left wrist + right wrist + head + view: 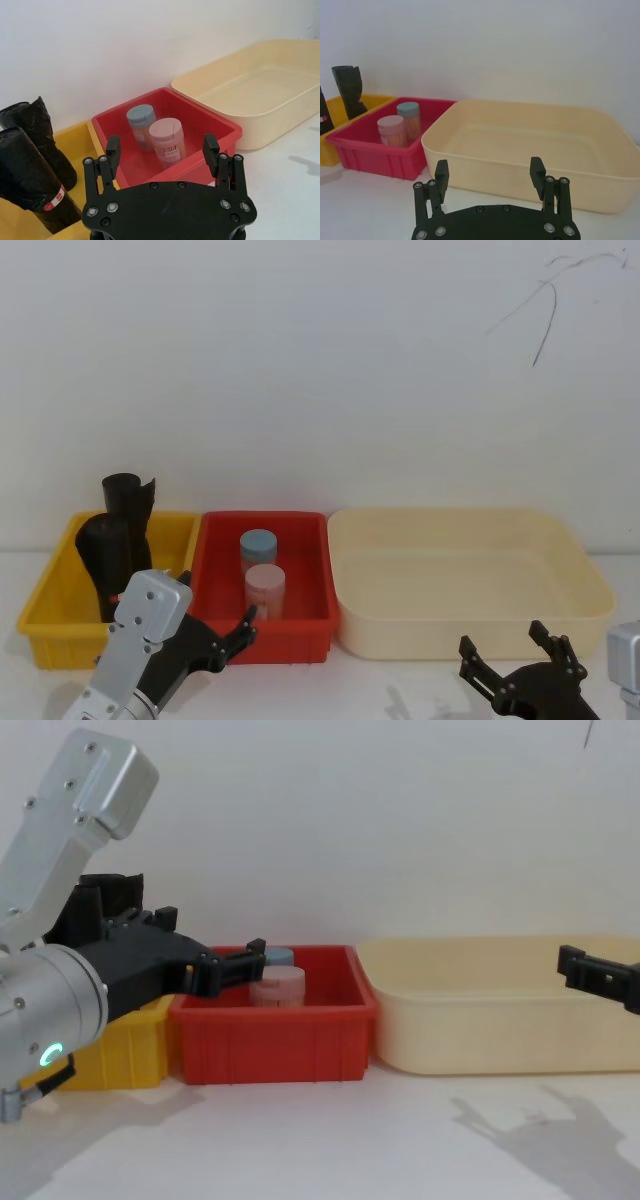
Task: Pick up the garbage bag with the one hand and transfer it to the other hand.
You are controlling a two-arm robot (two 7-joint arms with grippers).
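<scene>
Hovering open and empty before the red bin, the left hand has not yet taken the garbage bag, which stands in the yellow bin at the surface's far-left corner. The right hand is spread empty near the front edge; pickup and transfer are both undone.

three bins, two jars, two rolls

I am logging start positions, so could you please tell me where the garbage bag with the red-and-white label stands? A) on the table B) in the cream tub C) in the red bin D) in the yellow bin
D: the garbage bag stands in the yellow bin beside the matt black roll; the open left gripper is near it, the open right gripper before the cream tub.
</scene>
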